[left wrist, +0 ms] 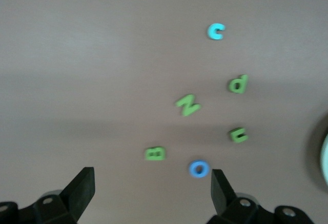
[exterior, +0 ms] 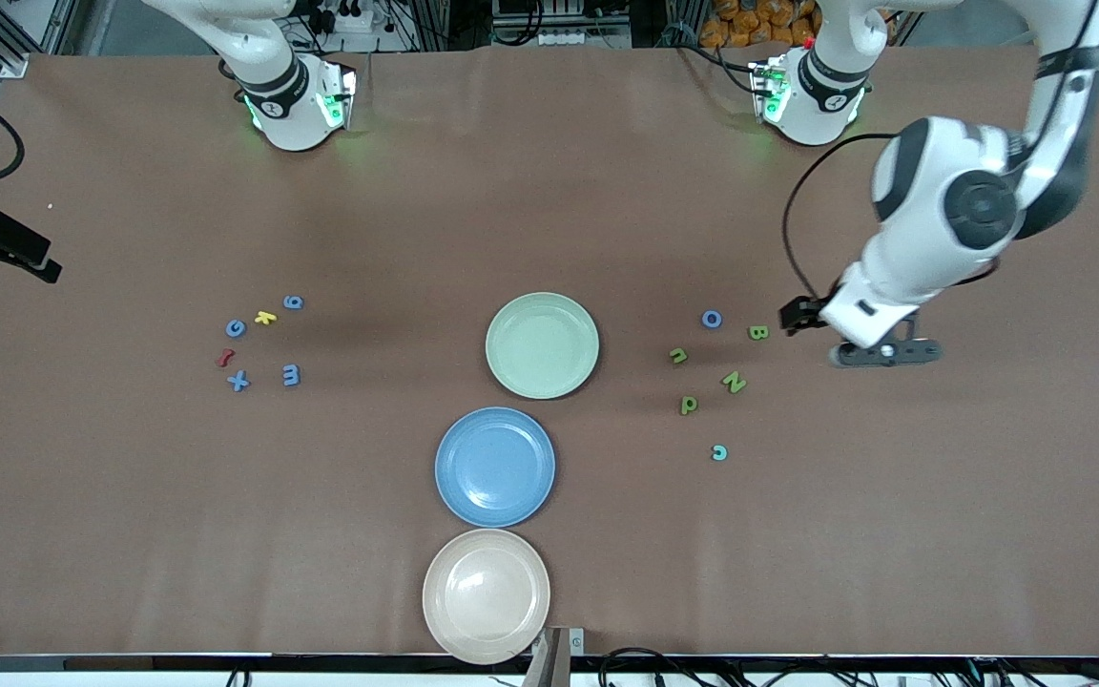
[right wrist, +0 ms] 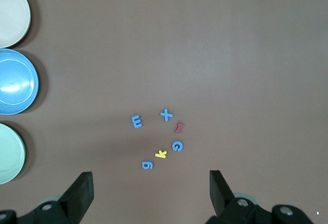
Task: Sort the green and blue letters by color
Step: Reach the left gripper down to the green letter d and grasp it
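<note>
Green letters B [exterior: 757,332], N [exterior: 734,383] and two more lie with a blue O [exterior: 712,319] toward the left arm's end. My left gripper [exterior: 883,355] is open and empty, well above the table near the B. In the left wrist view, B [left wrist: 155,153] and O [left wrist: 199,168] lie just ahead of the left gripper [left wrist: 151,190]. Blue letters G [exterior: 236,328], 9 [exterior: 293,301], X [exterior: 238,382] and one more lie toward the right arm's end. My right gripper [right wrist: 151,193] is open and empty, high above the 9 [right wrist: 147,165].
A green plate [exterior: 502,324], a blue plate [exterior: 495,467] and a beige plate [exterior: 486,595] stand in a row mid-table, all empty. A teal c [exterior: 719,452] lies near the green letters. A yellow k [exterior: 265,317] and a dark red piece [exterior: 223,359] lie among the blue ones.
</note>
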Controlling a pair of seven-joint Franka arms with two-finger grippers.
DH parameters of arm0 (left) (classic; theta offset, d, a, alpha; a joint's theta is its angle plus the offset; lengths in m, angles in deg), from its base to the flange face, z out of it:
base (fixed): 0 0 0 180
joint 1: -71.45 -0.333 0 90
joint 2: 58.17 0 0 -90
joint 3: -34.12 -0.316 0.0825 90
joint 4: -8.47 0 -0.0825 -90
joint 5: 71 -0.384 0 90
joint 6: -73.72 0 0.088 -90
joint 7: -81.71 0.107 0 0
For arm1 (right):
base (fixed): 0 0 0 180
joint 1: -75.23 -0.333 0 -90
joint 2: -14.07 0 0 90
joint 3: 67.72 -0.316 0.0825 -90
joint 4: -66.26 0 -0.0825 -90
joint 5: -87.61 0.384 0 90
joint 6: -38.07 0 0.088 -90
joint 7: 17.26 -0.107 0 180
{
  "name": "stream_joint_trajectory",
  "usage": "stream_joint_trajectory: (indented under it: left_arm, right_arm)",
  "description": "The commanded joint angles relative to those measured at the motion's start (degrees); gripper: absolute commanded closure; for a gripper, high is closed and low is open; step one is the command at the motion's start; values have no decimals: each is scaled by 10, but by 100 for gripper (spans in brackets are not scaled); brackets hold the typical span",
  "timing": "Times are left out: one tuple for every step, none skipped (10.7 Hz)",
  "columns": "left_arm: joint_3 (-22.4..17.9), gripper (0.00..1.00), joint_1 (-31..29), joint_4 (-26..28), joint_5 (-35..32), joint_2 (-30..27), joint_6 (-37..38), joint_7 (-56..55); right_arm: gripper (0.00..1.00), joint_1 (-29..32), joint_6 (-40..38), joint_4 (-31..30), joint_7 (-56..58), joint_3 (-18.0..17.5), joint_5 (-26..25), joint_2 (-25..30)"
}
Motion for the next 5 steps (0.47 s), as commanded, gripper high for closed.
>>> stream_joint_trajectory:
  left_arm:
    - [1, 0, 53, -8, -21, 64, -79, -106]
    - [1, 0, 66, -16, -23, 88, -109, -123]
    - [1, 0, 75, -30, -24, 115, -129, -131]
    - [1, 0, 82, -59, -24, 149, -136, -131]
    - [1, 0, 87, -94, -25, 185, -136, -132]
  right_arm:
    - [0, 10, 3, -19, 8, -10, 8, 21]
    - [0, 9, 2, -19, 9, -9, 8, 21]
    - [0, 8, 3, -19, 10, -9, 8, 21]
    - [0, 9, 3, -19, 14, -8, 8, 20]
    - [0, 9, 3, -19, 14, -8, 8, 20]
